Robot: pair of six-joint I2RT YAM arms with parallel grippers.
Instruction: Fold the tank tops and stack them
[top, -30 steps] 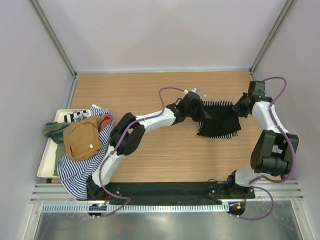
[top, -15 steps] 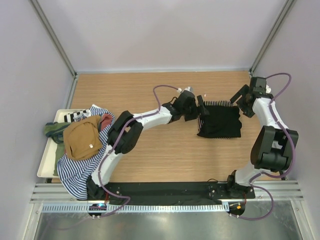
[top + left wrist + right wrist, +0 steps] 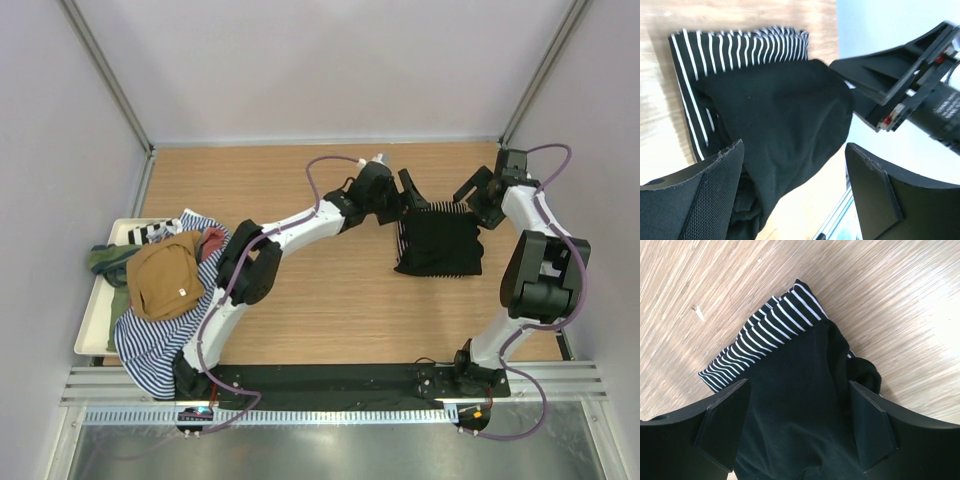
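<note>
A folded plain black tank top (image 3: 438, 243) lies on the right half of the table, on top of a finely black-and-white striped one whose edge (image 3: 430, 207) shows at the far side. My left gripper (image 3: 410, 195) hovers open just off the stack's far left corner. My right gripper (image 3: 470, 195) is open at its far right corner. In the left wrist view the black top (image 3: 785, 115) covers the striped one (image 3: 730, 45), and nothing is between the fingers of the left gripper (image 3: 795, 175). The right wrist view shows the same black top (image 3: 795, 405) and stripes (image 3: 765, 335) below the open right gripper (image 3: 797, 425).
A white tray (image 3: 92, 335) at the left edge holds a loose heap of tank tops: tan (image 3: 165, 275) on top, blue-and-white striped (image 3: 150, 345) and green (image 3: 105, 260). Grey walls close in the table at the back and on both sides.
Both grippers opened, let go of the black top and drew back toward the far edge. The black top now rests flat on the striped one.
</note>
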